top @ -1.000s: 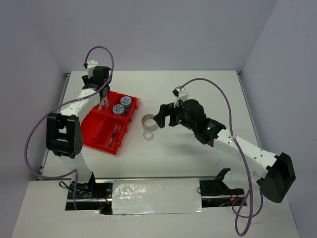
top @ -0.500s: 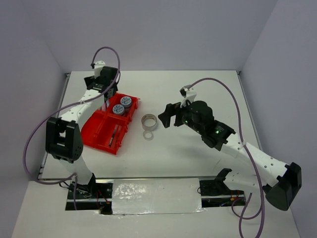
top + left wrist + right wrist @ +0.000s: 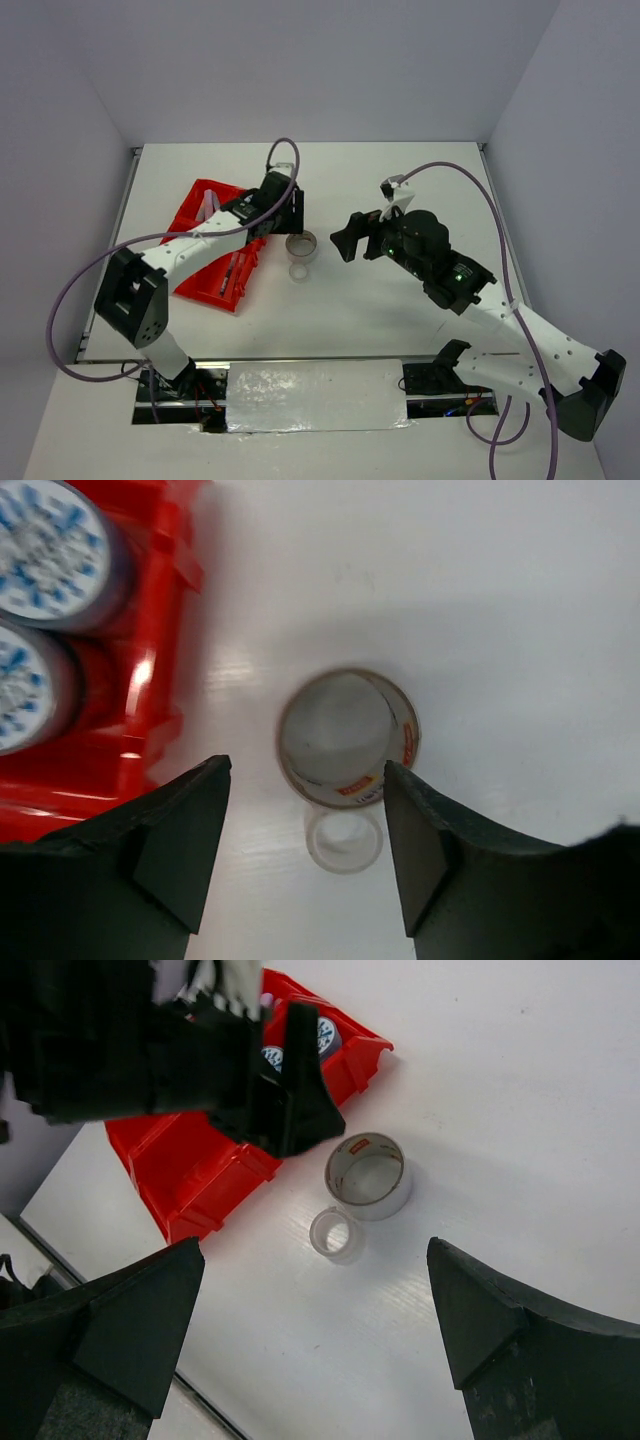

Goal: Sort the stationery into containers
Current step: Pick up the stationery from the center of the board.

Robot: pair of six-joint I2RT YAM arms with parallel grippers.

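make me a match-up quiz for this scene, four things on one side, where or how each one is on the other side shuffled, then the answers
Things
1. larger tape ring
2. smaller clear ring
3. blue-white tape rolls
4. left pincer

Place or state
A. open, poised above a ring
B. inside the red tray
C. on the table, with a red label on its wall
D. on the table, plain and see-through

Pairs: 1-C, 2-D, 3-B, 4-A
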